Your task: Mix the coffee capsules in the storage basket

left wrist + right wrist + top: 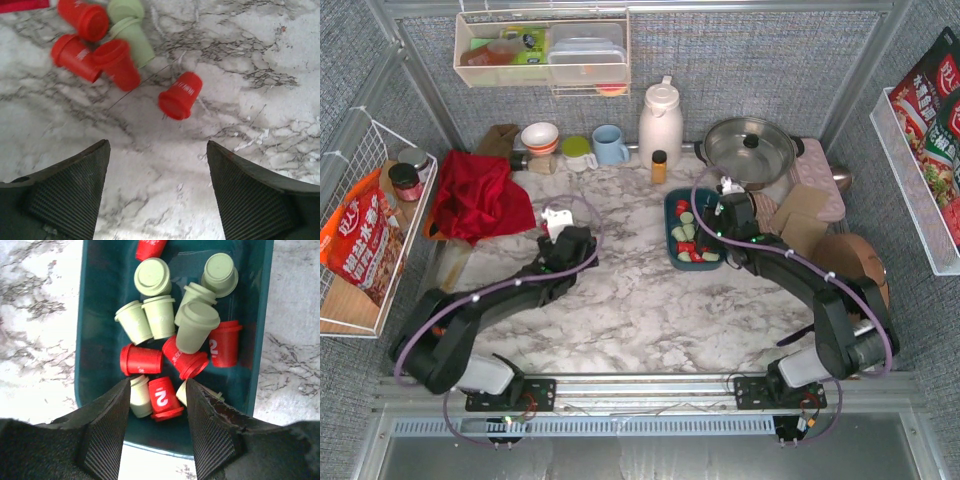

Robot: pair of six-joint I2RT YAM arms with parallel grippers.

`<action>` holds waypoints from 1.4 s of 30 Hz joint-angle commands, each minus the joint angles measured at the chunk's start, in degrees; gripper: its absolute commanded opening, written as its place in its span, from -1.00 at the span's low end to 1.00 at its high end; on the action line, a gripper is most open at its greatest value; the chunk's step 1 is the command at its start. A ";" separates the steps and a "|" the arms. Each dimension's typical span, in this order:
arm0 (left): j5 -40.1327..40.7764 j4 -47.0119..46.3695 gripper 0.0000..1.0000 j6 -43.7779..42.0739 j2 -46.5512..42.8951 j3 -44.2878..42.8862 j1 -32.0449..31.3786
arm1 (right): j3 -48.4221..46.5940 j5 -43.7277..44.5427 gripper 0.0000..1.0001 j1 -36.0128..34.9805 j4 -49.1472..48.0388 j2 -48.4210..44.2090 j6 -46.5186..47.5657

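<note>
Many coffee capsules [195, 330] lie jumbled in the storage basket [95, 300] under the half-spread right gripper [157, 385], but some still sit on the table [260, 100] by the wide-spread, empty left gripper [157, 147].

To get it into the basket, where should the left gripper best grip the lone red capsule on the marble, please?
Likely across the body of the lone red capsule, coming from above: it lies on its side, rim toward the camera, flanks clear.
</note>
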State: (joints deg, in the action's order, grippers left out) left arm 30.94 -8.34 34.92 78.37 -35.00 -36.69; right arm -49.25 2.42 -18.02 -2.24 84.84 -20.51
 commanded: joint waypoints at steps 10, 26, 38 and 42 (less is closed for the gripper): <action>-10.46 10.88 0.38 -10.12 20.61 -18.61 4.40 | 2.58 -3.92 0.05 -0.23 -1.76 -4.97 -1.58; -15.42 12.62 0.36 -16.11 26.02 -23.61 8.23 | 2.32 -5.62 0.05 -0.08 -2.28 -3.61 -1.90; -22.23 11.38 0.00 -18.34 27.38 -23.58 8.38 | 1.88 -6.44 0.05 -0.08 -2.33 -2.48 -1.97; -23.29 11.05 -0.09 -17.51 27.01 -22.91 8.31 | 1.80 -6.67 0.05 -0.09 -2.24 -2.14 -1.99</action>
State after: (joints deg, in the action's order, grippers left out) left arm 10.48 1.50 16.80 105.14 -58.65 -28.40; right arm -46.92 -3.66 -18.09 -3.20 82.26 -22.33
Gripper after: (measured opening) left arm 0.487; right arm 0.523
